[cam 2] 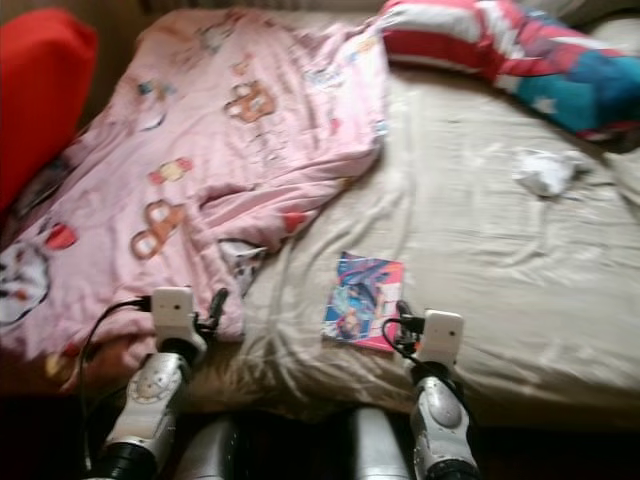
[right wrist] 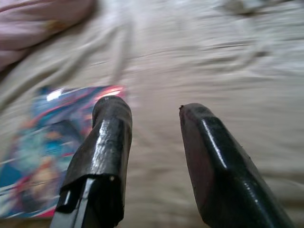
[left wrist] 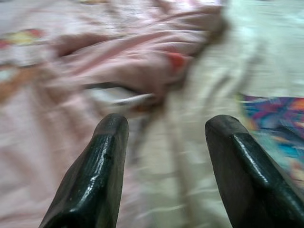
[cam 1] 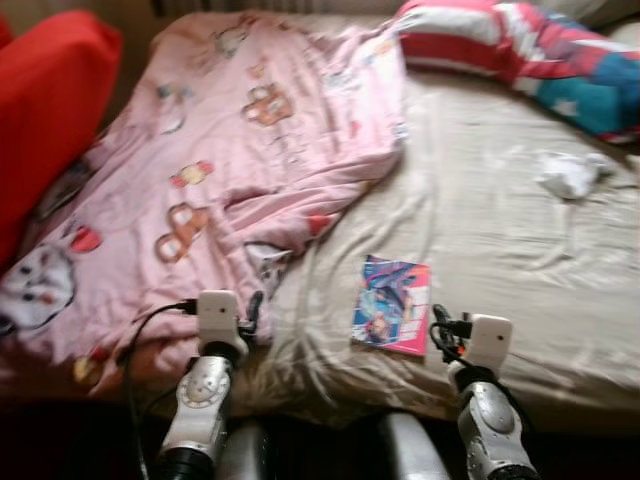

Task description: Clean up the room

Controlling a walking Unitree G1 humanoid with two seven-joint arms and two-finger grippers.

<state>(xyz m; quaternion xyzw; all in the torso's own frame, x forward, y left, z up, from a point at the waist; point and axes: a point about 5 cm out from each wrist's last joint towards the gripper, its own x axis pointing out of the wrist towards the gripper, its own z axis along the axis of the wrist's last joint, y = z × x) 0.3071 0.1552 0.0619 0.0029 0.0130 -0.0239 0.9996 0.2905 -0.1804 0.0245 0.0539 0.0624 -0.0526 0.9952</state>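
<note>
A colourful picture book [cam 1: 391,304] lies flat on the beige bed sheet [cam 1: 480,170] near the front edge. My right gripper [right wrist: 152,111] is open just to the right of the book, low over the sheet, with nothing between its fingers. A pink printed blanket [cam 1: 210,170] covers the left half of the bed. My left gripper [left wrist: 164,124] is open at the blanket's front right corner, above the sheet, holding nothing. A crumpled white cloth [cam 1: 570,175] lies on the sheet at the right. A red, white and blue pillow [cam 1: 530,50] lies at the head of the bed.
A red cushion [cam 1: 45,110] stands beside the bed at the far left. The bed's front edge runs just ahead of my arms, with dark shadow below it. The views are blurred.
</note>
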